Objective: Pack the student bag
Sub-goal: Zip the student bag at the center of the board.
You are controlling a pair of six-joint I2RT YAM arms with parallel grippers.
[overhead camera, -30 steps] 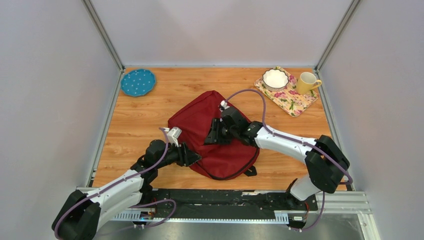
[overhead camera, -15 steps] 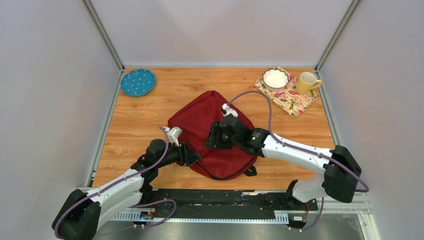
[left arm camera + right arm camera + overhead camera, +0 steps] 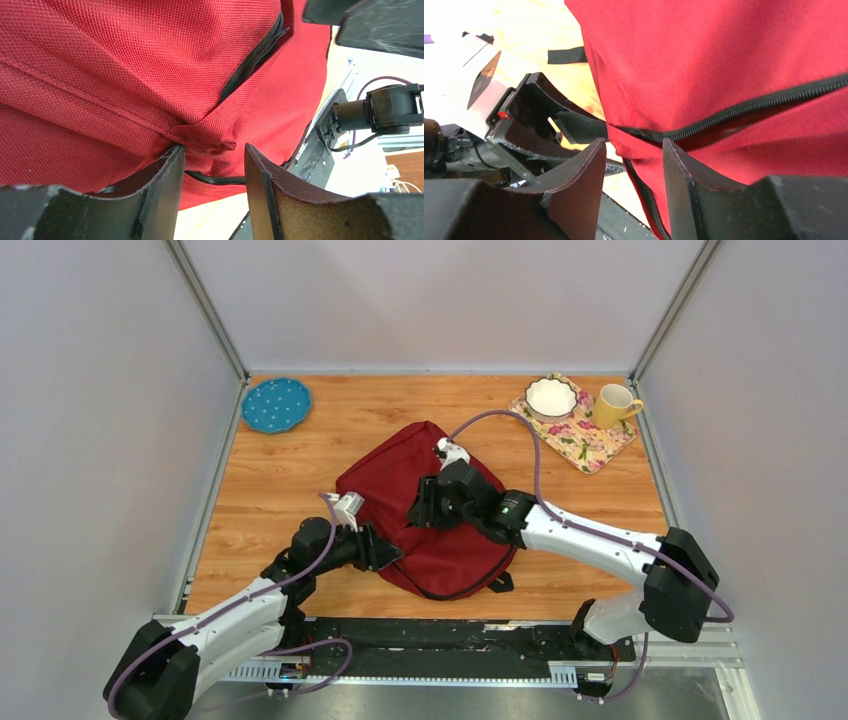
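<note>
The student bag, a dark red backpack, lies flat in the middle of the table. My left gripper is at its near-left edge. In the left wrist view its jaws stand open around a folded corner of red fabric; one finger touches the cloth. My right gripper hovers low over the bag's middle. Its jaws are open too, with the end of the black zipper and a red fabric corner between the tips. Nothing is clamped.
A blue dotted plate sits at the back left. At the back right, a floral mat carries a white bowl, with a yellow mug on it as well. A black strap sticks out at the bag's near right.
The right arm's elbow has swung out to the right, and its gripper has shifted slightly over the bag. The left arm has not moved.
</note>
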